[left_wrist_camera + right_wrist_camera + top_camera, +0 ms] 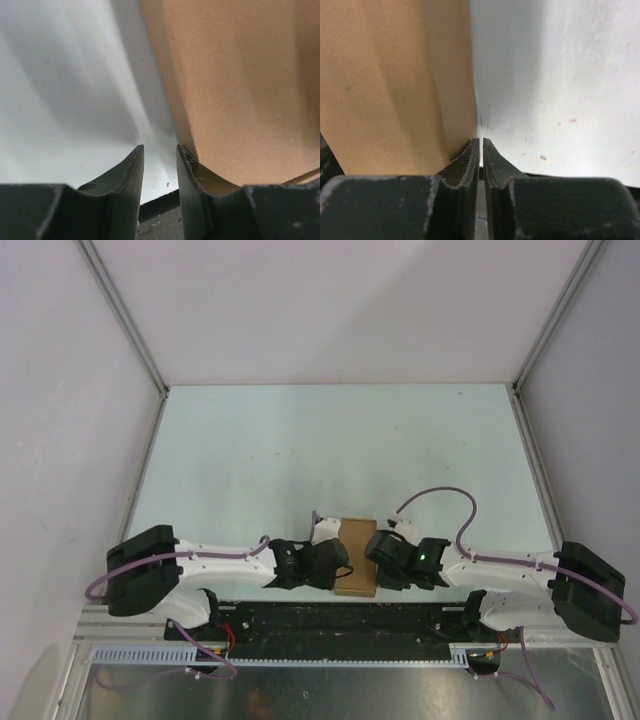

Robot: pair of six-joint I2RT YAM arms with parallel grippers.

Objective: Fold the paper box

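The paper box point(355, 555) sits at the near edge of the table point(300, 450), btwn the two grippers. It's plain brown cardboard, matte, fine-grained, rectangular from above w/ soft creases down one wall. The left gripper point(160, 150) is partly open w/ a narrow gap and nothing in it; pale tabletop shows thru. Its fingers point(127, 175) are black, curved and scuffed, one w/ its outer face against the cardboard. The right gripper point(481, 142) is all but closed, a hairline slit w/ nothing seen inside, box wall just beside it. The table is smooth and lightly specked.

text: none readable | paper box point(356, 555) — plain brown face, no print | labels, numbers — none legible
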